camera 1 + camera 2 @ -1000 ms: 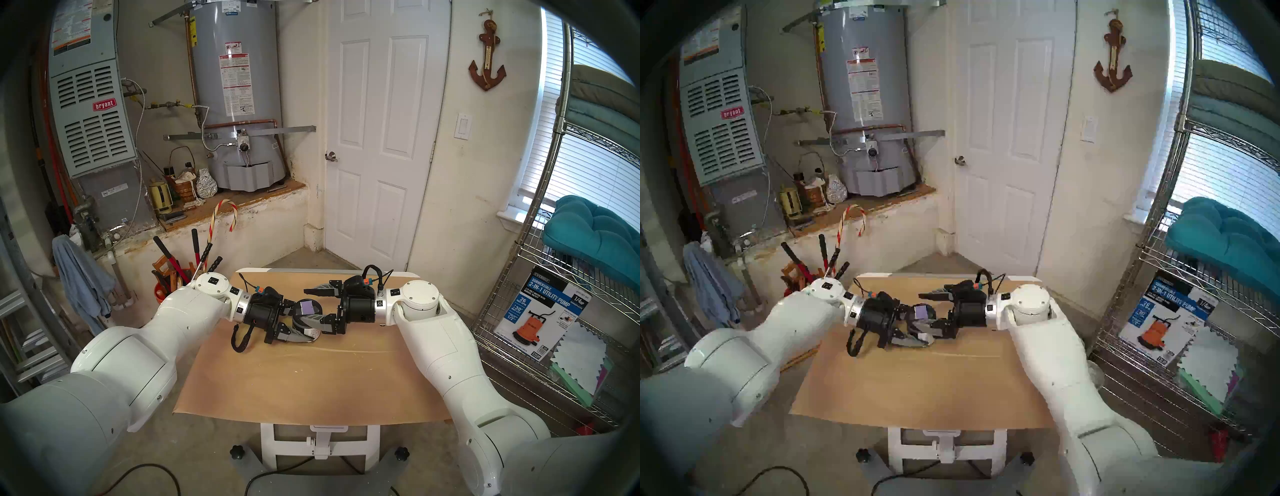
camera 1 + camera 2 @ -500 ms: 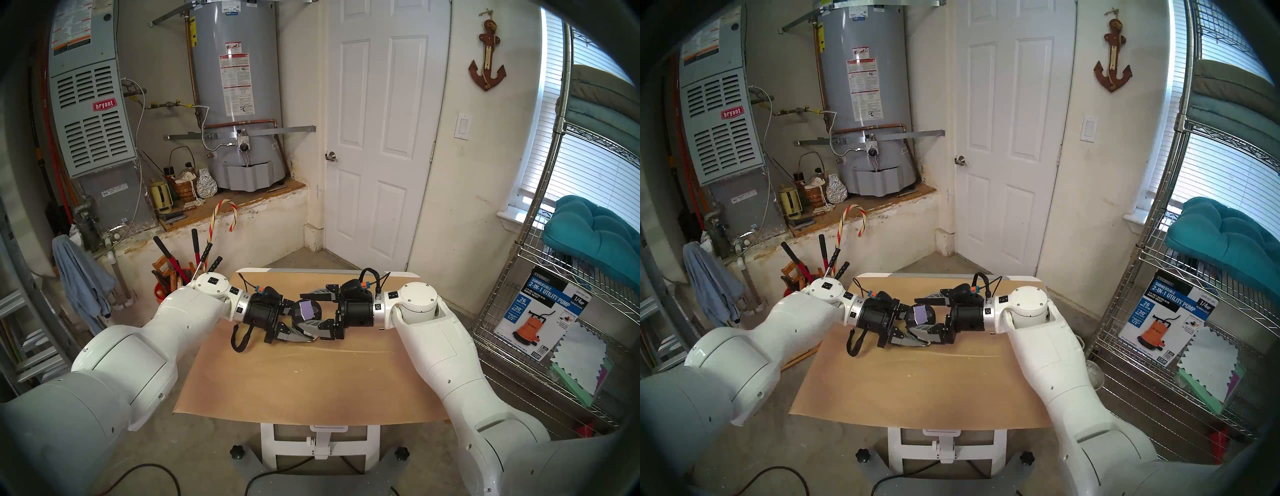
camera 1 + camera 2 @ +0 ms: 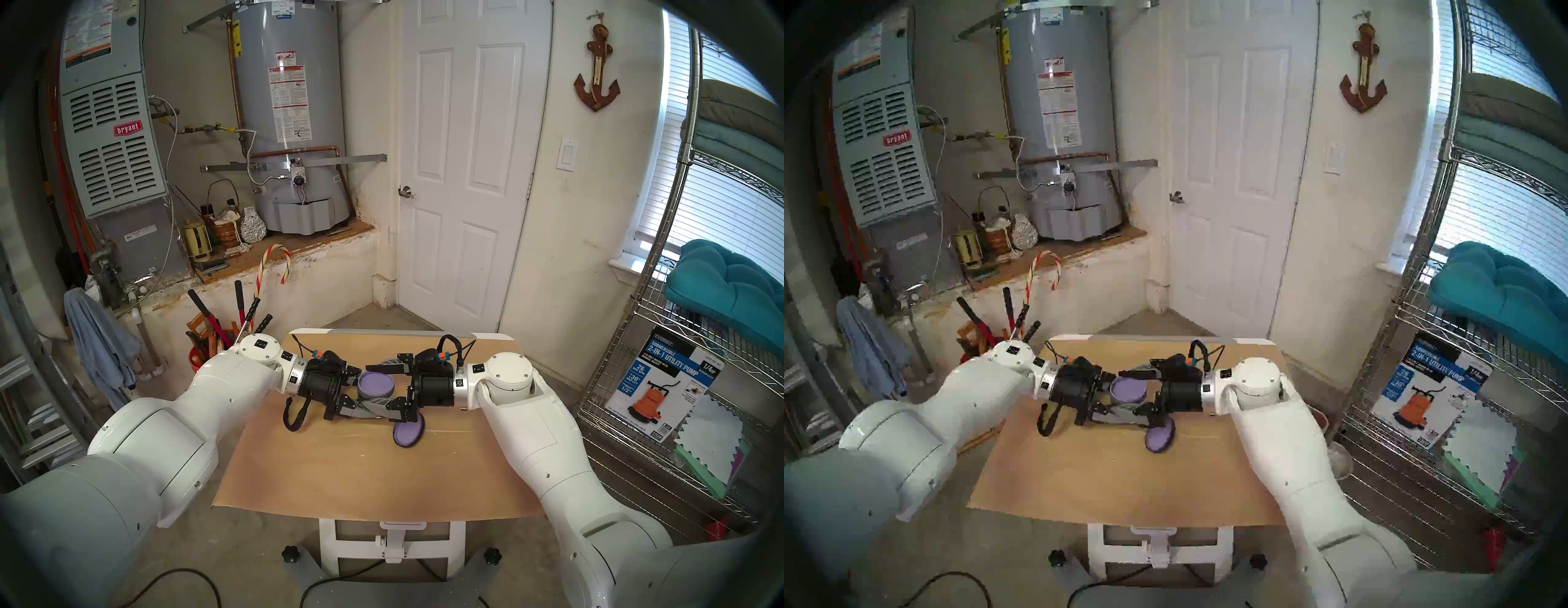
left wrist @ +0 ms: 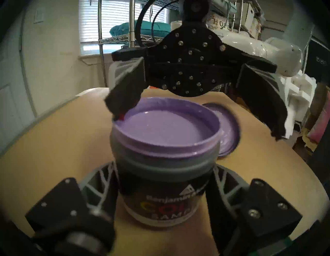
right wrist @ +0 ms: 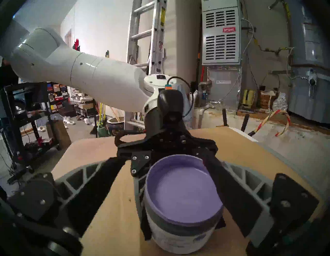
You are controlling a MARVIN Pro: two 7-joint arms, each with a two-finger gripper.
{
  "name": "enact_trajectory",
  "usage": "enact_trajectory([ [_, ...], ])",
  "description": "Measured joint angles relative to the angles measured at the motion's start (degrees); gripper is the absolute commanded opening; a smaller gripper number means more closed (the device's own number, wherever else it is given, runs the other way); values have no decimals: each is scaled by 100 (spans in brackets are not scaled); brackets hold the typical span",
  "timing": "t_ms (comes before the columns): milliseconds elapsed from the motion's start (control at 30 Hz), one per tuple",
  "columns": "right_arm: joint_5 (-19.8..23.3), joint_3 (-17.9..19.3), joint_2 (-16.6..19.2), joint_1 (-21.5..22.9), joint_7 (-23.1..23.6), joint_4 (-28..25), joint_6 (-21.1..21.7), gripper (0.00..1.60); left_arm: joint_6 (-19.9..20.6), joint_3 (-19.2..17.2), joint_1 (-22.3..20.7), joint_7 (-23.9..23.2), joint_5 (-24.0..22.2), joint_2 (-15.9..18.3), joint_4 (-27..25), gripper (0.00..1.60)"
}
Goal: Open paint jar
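The lid (image 3: 409, 429) has come off since a moment ago: it is now tilted up on edge, not yet flat on the bench (image 3: 360, 475), just beside the jar (image 3: 375, 387) and partly under your right claw (image 3: 374, 387). The jar stands open, lavender paint showing, so the task looks done. Your left claw (image 4: 163, 180) is clamped on the jar's body, low on the bench. Your right claw's fingers are spread wide on either side of the jar's mouth and hold nothing. One tip sits at the rim; you cannot tell whether it touches paint. The lid's far edge is partly hidden in the head views.
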Motion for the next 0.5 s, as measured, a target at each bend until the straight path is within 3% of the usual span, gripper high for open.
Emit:
enact_trajectory([
  [167,43,106,-47,-7,-133,2,-1,160,17,-2,11,0,-2,28,-28,0],
  [500,383,525,-150,6,-206,-32,587,160,48,-9,30,0,1,61,-73,0],
])
